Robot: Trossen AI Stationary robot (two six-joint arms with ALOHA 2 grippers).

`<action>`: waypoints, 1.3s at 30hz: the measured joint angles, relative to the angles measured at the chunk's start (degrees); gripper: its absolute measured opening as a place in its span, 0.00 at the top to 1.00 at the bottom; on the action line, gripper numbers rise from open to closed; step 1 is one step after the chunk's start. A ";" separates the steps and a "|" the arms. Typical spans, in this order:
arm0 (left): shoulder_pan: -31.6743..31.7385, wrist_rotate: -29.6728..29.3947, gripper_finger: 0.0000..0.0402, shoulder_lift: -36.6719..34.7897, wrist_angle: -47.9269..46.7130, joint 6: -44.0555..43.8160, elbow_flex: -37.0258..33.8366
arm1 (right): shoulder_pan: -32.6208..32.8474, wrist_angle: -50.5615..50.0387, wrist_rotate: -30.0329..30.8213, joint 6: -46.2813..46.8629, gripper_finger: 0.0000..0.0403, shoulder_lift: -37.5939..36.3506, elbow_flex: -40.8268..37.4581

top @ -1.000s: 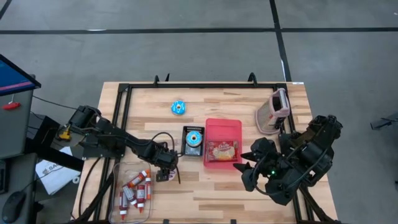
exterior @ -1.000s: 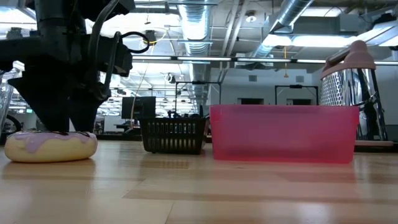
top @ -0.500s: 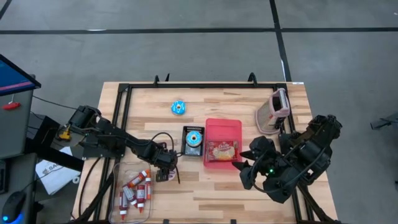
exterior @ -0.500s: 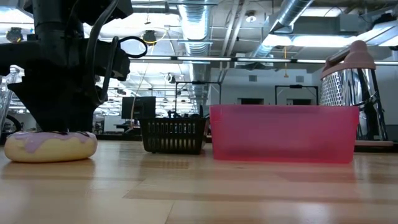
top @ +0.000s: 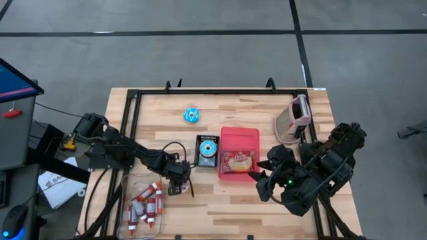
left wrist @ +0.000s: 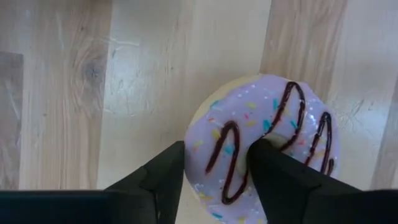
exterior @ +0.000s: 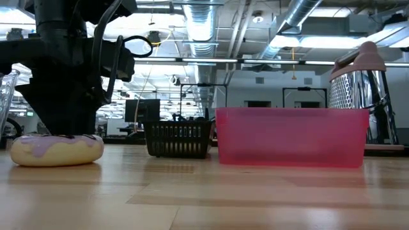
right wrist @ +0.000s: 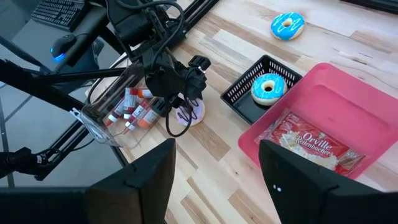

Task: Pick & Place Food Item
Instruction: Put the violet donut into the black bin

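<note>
Counting doughnuts, you have three rings: a lilac-iced one [left wrist: 267, 143] with dark drizzle on the bare wooden table [top: 267, 207], where the left pincer [left wrist: 214, 171] straddles its rim, one finger in the hole, one outside; a blue one [right wrist: 268, 88] in the black mesh basket [right wrist: 239, 102]; another blue [top: 191, 115] lying loose. The right wrist view reads the popcorn bag [right wrist: 314, 146] in the pink bin [right wrist: 348, 99]. Right pincer [right wrist: 214, 171] hangs apart above
</note>
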 joint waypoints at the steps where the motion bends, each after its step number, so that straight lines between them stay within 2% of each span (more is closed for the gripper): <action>1: 0.13 0.00 0.57 0.00 -0.02 -0.01 0.14 | 0.00 0.00 0.00 0.00 0.45 0.00 0.00; 11: 1.76 0.02 0.58 -0.01 0.34 -0.18 3.13 | -0.39 -0.02 -0.02 -0.04 0.45 -0.13 0.02; 31: 0.49 0.02 0.50 -0.02 -0.08 1.28 3.13 | 0.53 -0.02 -0.17 0.24 0.45 -0.15 0.02; 39: 0.49 -0.50 0.51 -0.02 -0.08 2.97 3.13 | 0.52 0.27 -0.13 0.41 0.45 -0.15 0.00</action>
